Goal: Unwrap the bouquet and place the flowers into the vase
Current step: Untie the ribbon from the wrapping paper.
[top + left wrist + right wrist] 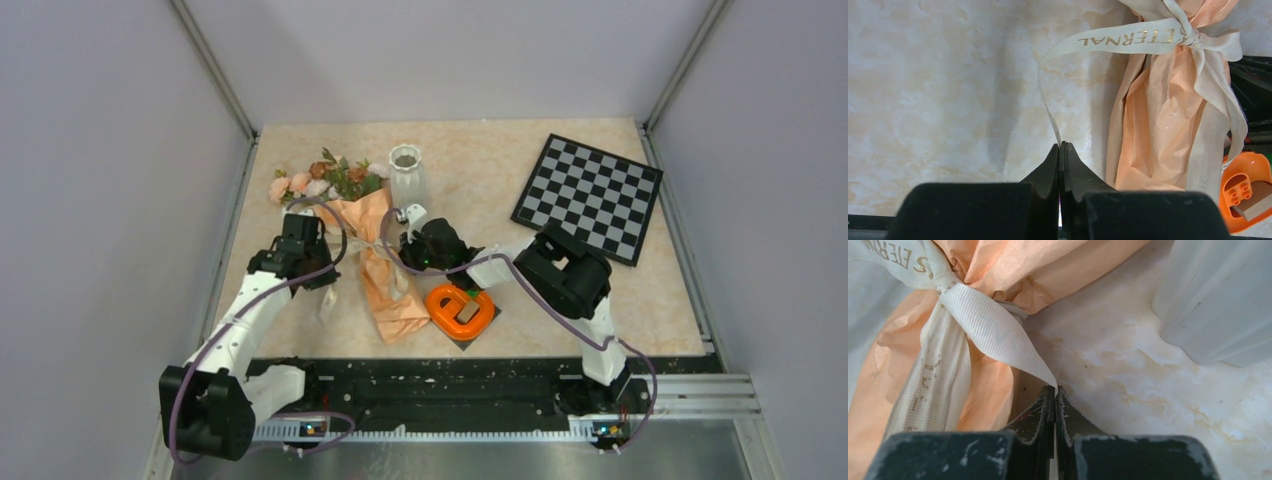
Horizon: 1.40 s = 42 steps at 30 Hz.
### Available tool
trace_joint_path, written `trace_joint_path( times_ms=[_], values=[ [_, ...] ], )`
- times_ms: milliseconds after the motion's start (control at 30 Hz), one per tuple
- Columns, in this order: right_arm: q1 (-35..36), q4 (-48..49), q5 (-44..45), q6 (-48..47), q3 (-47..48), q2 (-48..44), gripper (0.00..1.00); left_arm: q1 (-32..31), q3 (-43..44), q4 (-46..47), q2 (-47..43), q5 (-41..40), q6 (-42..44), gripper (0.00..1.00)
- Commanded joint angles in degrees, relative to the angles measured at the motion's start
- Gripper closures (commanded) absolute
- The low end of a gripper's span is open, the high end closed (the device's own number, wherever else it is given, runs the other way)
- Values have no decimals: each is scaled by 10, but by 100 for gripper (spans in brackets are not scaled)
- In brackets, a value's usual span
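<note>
The bouquet [385,270], peach paper tied with a cream ribbon [1128,37], lies on the table with its flowers [325,180] toward the far left. The white ribbed vase [406,172] stands upright just behind it. My left gripper [1062,145] is shut on one ribbon tail, left of the wrap. My right gripper [1055,388] is shut on the other ribbon tail [998,335], right of the knot, with the vase [1218,300] close at its upper right. The knot still cinches the paper [993,270].
An orange plastic ring [461,308] on a dark square lies right of the bouquet's lower end, under the right arm. A tilted checkerboard [588,195] sits at the back right. Grey walls enclose the table on three sides.
</note>
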Motion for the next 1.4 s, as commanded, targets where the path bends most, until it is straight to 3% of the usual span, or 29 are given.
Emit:
trace_joint_path(
  times_ms=[0,567,833,1367],
  values=[
    [-1,28,0,2,11,-8,100,6,9,-6,5,-18,13,100],
    [5,-4,21,58,-34,-97,100,34,32,-18,36,-72,13,100],
    [23,-52,114,57,-43,-130,100,65,40,8,52,-67,27,100],
    [64,-189,268,-4,31,-145,100,78,117,-26,95,-112,112,100]
  ],
)
